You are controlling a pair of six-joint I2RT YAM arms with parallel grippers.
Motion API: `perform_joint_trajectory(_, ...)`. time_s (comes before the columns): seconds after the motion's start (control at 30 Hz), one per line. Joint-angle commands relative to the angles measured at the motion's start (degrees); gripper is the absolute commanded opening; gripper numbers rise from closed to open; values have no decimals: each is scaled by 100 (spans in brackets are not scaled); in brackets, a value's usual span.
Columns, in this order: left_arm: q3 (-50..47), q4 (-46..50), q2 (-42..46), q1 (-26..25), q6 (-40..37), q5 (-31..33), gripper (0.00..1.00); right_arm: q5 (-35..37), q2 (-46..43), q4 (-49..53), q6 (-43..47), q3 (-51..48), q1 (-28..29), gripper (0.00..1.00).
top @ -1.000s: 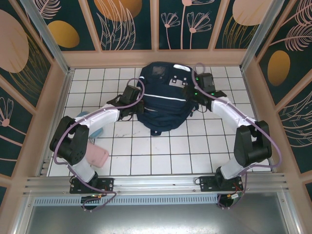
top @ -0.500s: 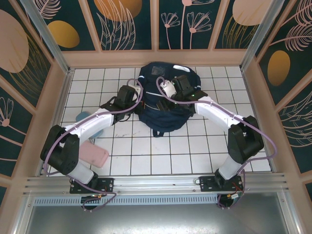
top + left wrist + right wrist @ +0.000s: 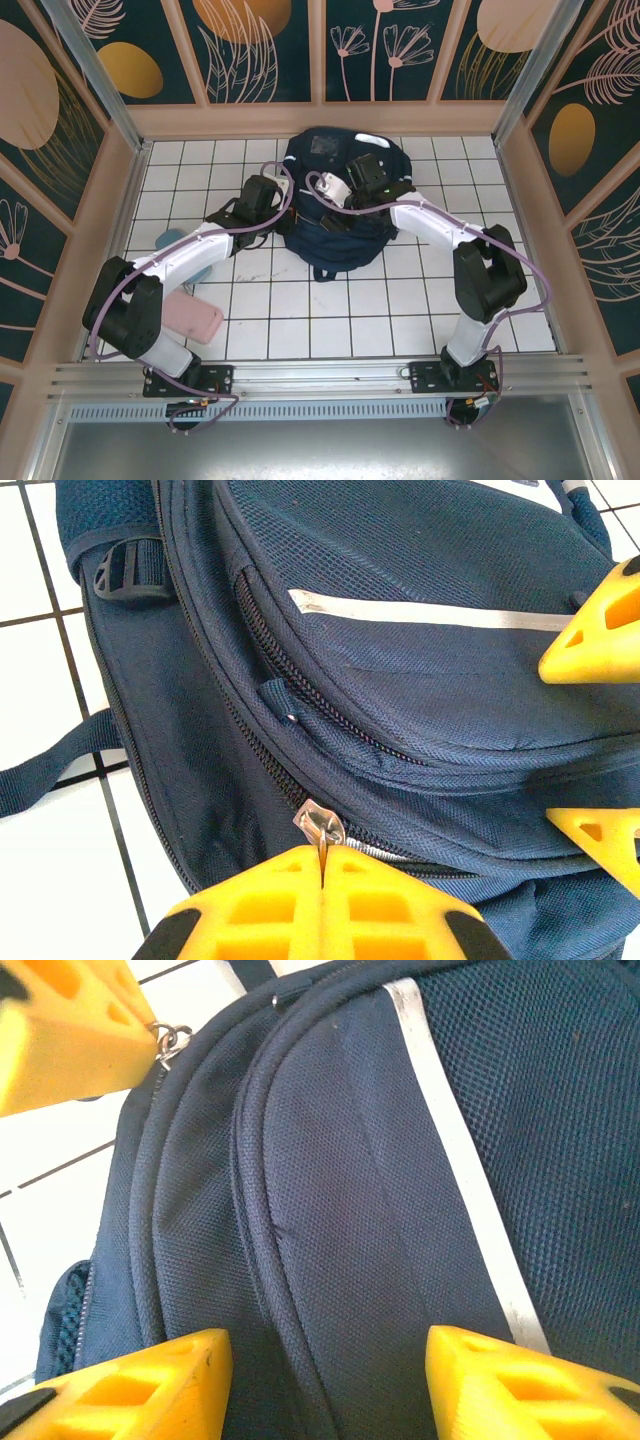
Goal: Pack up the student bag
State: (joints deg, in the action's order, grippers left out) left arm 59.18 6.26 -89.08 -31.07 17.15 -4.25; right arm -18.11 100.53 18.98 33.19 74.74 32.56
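Right tool (image 3: 325, 1375) shifted further left over bag (image 3: 345, 250) on tabletop (image 3: 300, 320), fingers spread apart; left tool (image 3: 322, 885) clenched on zipper pull (image 3: 318, 823) at bag's side.

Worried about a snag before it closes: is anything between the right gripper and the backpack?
Nothing visible. The right gripper is open directly over the student bag, with only bare navy fabric beneath it. The left gripper is shut on a zipper pull at the bag's edge.
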Motion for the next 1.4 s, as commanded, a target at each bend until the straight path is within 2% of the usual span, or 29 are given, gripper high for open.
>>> perform_joint_trajectory(0.0,75,-248,374,-16,-92,-31,0,51,-155,-256,775,-146,-30,52)
perform_joint_trajectory(0.23,59,-187,391,-14,-91,-19,0,632,209,221,1286,363,-25,20)
perform_joint_trajectory(0.4,41,-143,426,-16,-74,126,0,514,84,264,1402,419,-21,0)
perform_joint_trajectory(0.57,115,119,373,-18,-225,579,0,354,-350,213,1529,171,-37,0)
perform_joint_trajectory(0.77,452,875,7,22,-302,1131,0,430,-794,340,1606,-146,-89,0)
perform_joint_trajectory(1.03,760,1045,-351,250,-326,902,0,371,-893,518,1614,-221,-90,0)
perform_joint_trajectory(1.37,1786,828,-1168,444,-514,759,0,293,-921,494,1607,-250,-86,0)
